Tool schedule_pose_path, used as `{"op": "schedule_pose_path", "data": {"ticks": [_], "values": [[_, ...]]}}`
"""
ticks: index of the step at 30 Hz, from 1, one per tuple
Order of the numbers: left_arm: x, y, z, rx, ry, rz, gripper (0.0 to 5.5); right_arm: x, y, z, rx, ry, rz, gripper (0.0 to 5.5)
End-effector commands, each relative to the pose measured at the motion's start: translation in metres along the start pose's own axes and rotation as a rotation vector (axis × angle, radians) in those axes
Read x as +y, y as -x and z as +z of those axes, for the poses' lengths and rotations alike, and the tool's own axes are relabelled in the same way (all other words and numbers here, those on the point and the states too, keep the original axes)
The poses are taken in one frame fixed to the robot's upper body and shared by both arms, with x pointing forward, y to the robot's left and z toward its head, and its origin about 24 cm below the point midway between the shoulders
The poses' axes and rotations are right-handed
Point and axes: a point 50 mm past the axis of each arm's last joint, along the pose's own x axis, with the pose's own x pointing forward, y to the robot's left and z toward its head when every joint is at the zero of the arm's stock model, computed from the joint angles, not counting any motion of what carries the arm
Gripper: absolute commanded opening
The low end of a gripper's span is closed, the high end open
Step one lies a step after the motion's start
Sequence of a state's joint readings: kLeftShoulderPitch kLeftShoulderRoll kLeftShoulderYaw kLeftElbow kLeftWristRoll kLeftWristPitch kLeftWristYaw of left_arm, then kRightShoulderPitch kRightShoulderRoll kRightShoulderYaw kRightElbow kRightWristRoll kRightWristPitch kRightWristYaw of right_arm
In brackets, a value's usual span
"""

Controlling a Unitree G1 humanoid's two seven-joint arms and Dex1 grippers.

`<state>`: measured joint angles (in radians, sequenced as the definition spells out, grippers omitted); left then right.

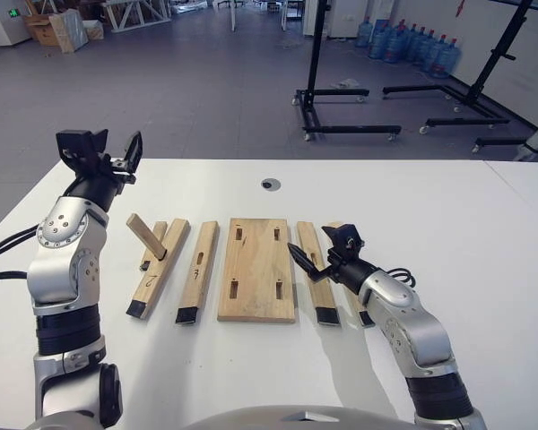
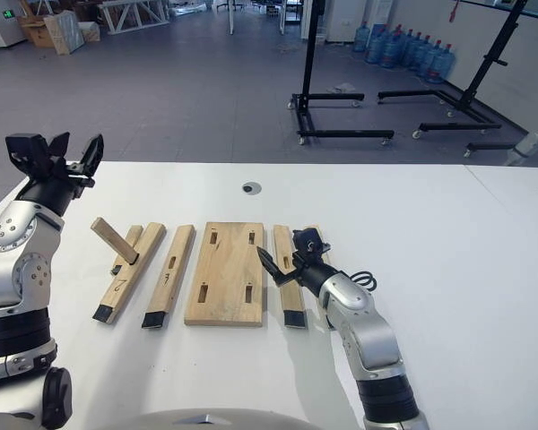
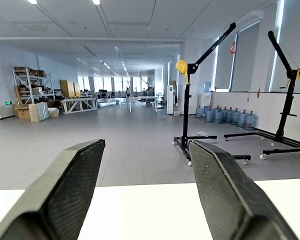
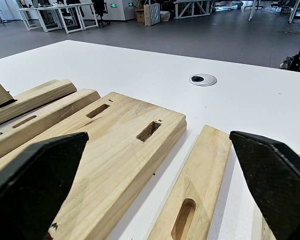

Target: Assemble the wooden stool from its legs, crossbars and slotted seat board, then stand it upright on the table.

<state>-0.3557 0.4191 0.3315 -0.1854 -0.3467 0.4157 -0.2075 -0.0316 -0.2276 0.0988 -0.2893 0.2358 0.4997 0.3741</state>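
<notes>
1. The seat board [image 1: 257, 269] lies flat in the middle of the frame on the white table [image 1: 466, 233], with its four slots facing up.
2. Left of the board lie two legs [image 1: 198, 271], side by side and a little apart from it. Their dark ends point toward the bottom of the frame.
3. A short bar [image 1: 147, 236] stands tilted, its lower end meeting the outer of those legs and its top leaning toward the upper left. Another short piece [image 1: 146, 262] lies flat just beside it.
4. Right of the board lies a third leg [image 1: 314, 269], near the board's edge. A further piece [image 1: 362, 313] beyond it is mostly hidden by the arm.
5. The right gripper [image 1: 321, 251] sits low over the third leg, just right of centre. Its fingers are spread wide and hold nothing.
6. The left gripper [image 1: 108, 152] is raised at the upper left of the frame, with its fingers partly open and empty.
7. A round hole [image 1: 270, 184] shows in the table above centre.
</notes>
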Motion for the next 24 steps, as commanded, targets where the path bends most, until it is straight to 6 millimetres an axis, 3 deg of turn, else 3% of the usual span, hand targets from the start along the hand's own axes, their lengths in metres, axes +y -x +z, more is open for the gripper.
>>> {"op": "schedule_pose_path", "data": {"ticks": [1, 7, 10, 12, 17, 18, 20, 21, 24], "values": [[0.000, 0.000, -0.006, 0.015, -0.007, 0.000, 3.07, 0.000, 0.000, 0.003, -0.001, 0.011, 0.005, 5.23], [-0.001, -0.002, -0.009, 0.017, -0.013, -0.001, 3.07, 0.000, -0.001, 0.003, 0.001, 0.014, 0.015, 5.23], [0.000, 0.001, -0.020, 0.044, -0.009, 0.003, 3.07, 0.001, -0.001, 0.004, 0.005, 0.015, 0.024, 5.23], [0.000, 0.003, -0.038, 0.089, 0.010, 0.010, 3.07, 0.000, 0.000, 0.003, 0.010, 0.017, 0.026, 5.23], [-0.001, 0.033, -0.113, 0.275, 0.059, 0.045, 3.07, -0.003, -0.002, 0.004, 0.030, 0.024, 0.053, 5.23], [-0.005, 0.033, -0.119, 0.276, 0.073, 0.040, 3.07, -0.004, -0.002, 0.004, 0.031, 0.025, 0.054, 5.23], [-0.007, 0.023, -0.109, 0.214, 0.077, 0.042, 3.07, -0.007, -0.004, 0.006, 0.028, 0.028, 0.055, 5.23], [-0.006, 0.011, -0.088, 0.138, 0.078, 0.042, 3.07, -0.008, -0.004, 0.008, 0.020, 0.027, 0.050, 5.23], [-0.003, -0.015, 0.003, -0.129, 0.066, 0.020, 3.07, -0.010, -0.004, 0.010, 0.005, 0.025, 0.031, 5.23]]}}
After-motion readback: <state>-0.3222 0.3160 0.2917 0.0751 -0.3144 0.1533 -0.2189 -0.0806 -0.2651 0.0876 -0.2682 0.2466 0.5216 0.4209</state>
